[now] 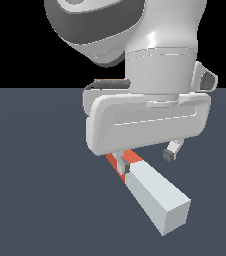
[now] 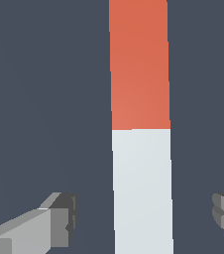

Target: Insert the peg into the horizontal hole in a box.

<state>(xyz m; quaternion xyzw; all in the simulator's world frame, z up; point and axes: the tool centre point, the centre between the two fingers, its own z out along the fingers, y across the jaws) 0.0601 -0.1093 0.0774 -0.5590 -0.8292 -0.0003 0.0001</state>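
On the dark floor point(image 1: 35, 200) lies the peg point(image 1: 152, 192), and nothing else rests near it. Seen from the exterior view, the arm's bulky white hand point(image 1: 147, 122) blocks the red end, so only a sliver of it shows. That bar is square in section, pale grey-white along most of its length with one red-orange end section. Above it hangs the gripper point(image 2: 143, 216), spread wide, one finger point(image 2: 59, 218) on each side and neither touching; it seems to straddle the white part near the colour join.
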